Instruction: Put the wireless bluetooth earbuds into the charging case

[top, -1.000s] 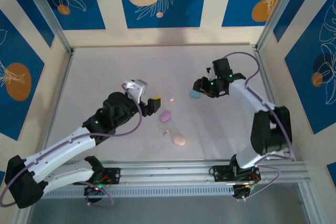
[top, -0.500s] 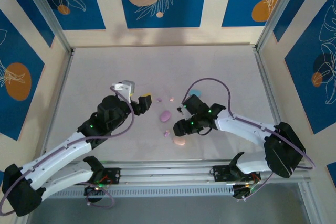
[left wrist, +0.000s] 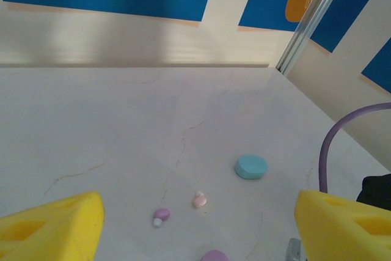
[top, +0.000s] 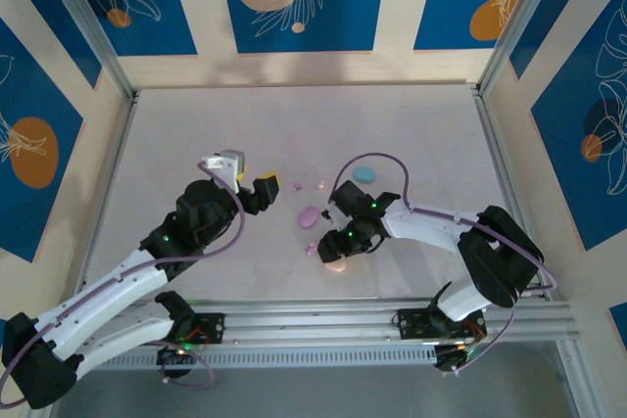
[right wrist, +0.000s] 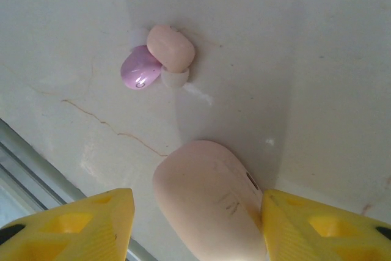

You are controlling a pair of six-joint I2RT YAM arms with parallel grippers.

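A pink charging case (right wrist: pixel 211 200) lies on the table between the yellow fingers (right wrist: pixel 73 224) of my right gripper (right wrist: pixel 195 230). The jaws are open around it; one pad is close against the case, the other stands apart. Just beyond lie a purple earbud (right wrist: pixel 140 67) and a pink earbud (right wrist: pixel 171 48), touching each other. From above, the right gripper (top: pixel 338 247) hangs over the pink case (top: pixel 335 263). My left gripper (top: pixel 260 188) is open and holds nothing. Ahead of it lie a purple earbud (left wrist: pixel 160 215) and a pink earbud (left wrist: pixel 200 200).
A blue case (left wrist: pixel 251 166) rests farther back, to the right of centre (top: pixel 364 173). A purple case (top: pixel 309 215) sits between the two grippers. Metal frame posts and patterned walls enclose the white table (top: pixel 196 124); a rail runs along its near edge.
The right arm swung from the blue case at the back right down to the pink case near the front, and its jaws widened. The left arm drew back slightly to the left.
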